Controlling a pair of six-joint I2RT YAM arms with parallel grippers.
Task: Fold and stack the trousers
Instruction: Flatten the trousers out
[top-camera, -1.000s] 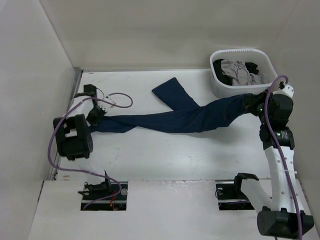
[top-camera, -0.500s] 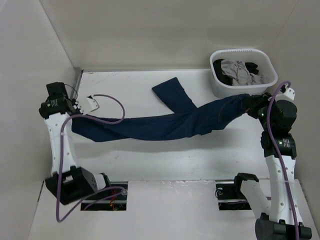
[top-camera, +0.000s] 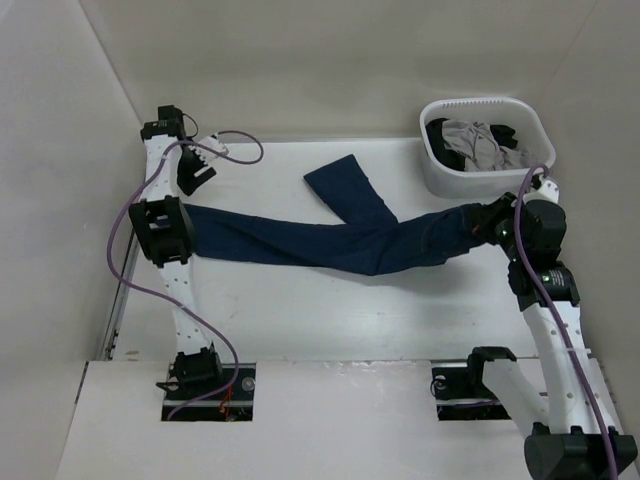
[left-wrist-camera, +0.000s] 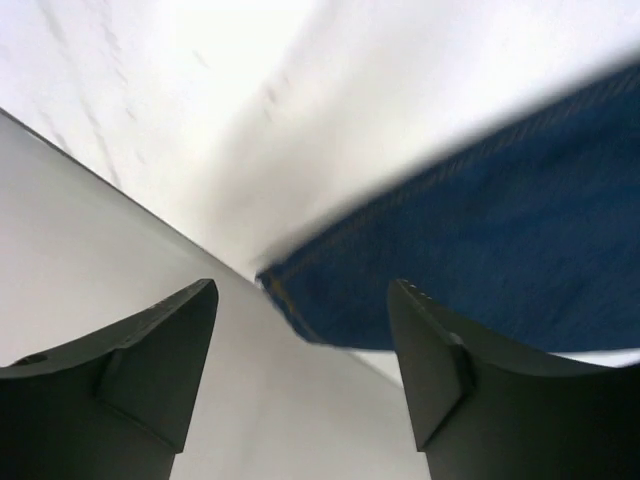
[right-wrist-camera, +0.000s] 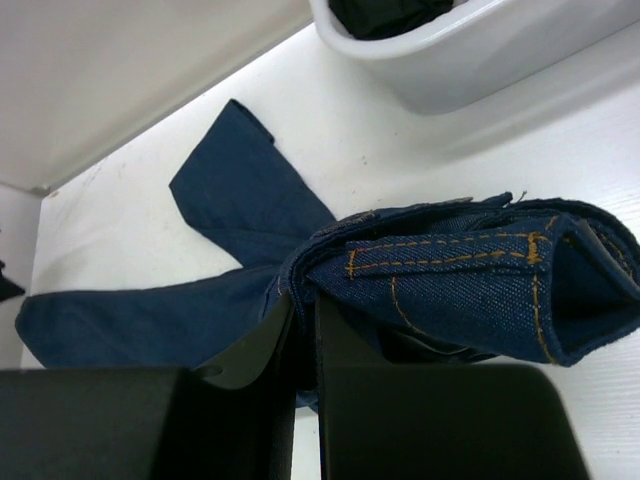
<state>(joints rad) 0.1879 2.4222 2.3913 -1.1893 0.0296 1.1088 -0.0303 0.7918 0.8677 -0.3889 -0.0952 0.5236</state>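
Finding 1, grip. I see the left gripper (left-wrist-camera: 302, 296) with its jaws wide apart and nothing between them. The right gripper (right-wrist-camera: 305, 322) is closed tight on the bunched waistband end of the trousers (top-camera: 330, 240).

Finding 2, position. The trousers lie only partly on the table (top-camera: 330, 310), the waistband end held up above it, long axis running from the left fingers (left-wrist-camera: 160, 350) across to the right fingers (right-wrist-camera: 262, 345). One leg hem lies just ahead of and below the left fingertips, apart from them, the cloth running off past the right-hand finger of that wrist view. The second leg branches away from mid-length, to the far side of both grippers. The left gripper is the nearer to the free hem; I judge that any fold end to end turns on that hem, which sits straight ahead of open jaws.

Finding 3, markings. I read no brand, label or writing; only orange-tan stitching at the waistband. The basket (top-camera: 450, 180) just beyond the right fingers is unmarked.
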